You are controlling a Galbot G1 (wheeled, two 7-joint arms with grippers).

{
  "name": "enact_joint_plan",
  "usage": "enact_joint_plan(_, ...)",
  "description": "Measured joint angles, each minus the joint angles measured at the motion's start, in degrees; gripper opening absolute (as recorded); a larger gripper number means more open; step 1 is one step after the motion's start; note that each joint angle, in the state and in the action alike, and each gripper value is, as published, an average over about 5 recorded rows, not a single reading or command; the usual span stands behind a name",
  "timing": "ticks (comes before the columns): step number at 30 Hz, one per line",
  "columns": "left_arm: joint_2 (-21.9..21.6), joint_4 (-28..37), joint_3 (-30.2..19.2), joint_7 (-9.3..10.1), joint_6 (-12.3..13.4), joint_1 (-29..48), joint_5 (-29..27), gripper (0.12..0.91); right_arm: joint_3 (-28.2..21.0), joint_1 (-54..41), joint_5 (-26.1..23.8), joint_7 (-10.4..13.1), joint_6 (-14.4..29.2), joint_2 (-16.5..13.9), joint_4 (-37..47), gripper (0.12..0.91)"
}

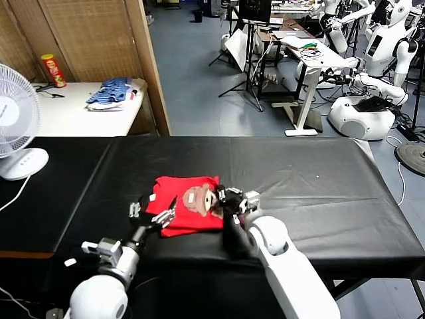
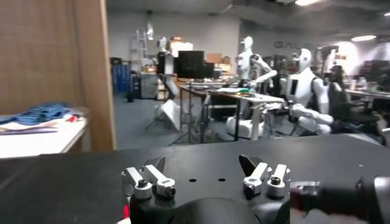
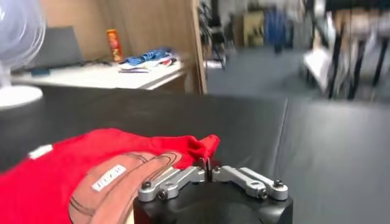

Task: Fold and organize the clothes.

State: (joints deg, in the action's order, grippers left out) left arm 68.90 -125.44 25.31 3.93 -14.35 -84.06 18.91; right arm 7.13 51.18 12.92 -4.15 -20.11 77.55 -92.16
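The red T-shirt (image 1: 174,193) lies folded into a small rectangle on the black table (image 1: 312,193), with its brown-and-white cartoon print facing up. My right gripper (image 1: 230,199) sits at the shirt's right edge. In the right wrist view its jaws (image 3: 207,164) are closed together on a raised corner of the red cloth (image 3: 67,164). My left gripper (image 1: 153,214) hovers at the shirt's left edge. Its fingers (image 2: 150,180) are spread wide over that edge, with nothing between them, and the gripper (image 2: 204,173) points forward, nearly level.
A white fan (image 1: 14,116) stands at the far left of the table. Behind it, a white side table carries a blue striped heap of garments (image 1: 109,93) and a red can (image 1: 53,70). Other robots (image 1: 372,66) and desks stand beyond on the right.
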Motion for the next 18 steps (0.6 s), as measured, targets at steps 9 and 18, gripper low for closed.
enact_joint_plan(9,-0.2,1.7,0.5,1.44,5.4,-4.0,-1.5,0.798,4.5,11.1,-8.3,3.9,11.9,-6.1,-9.9,0.700)
enact_joint_plan(18,-1.3,-0.3,0.7,5.14,4.9,-9.9,-1.9,0.798,12.0,33.1,-6.5,11.2,15.2,-7.3,-25.4,0.798)
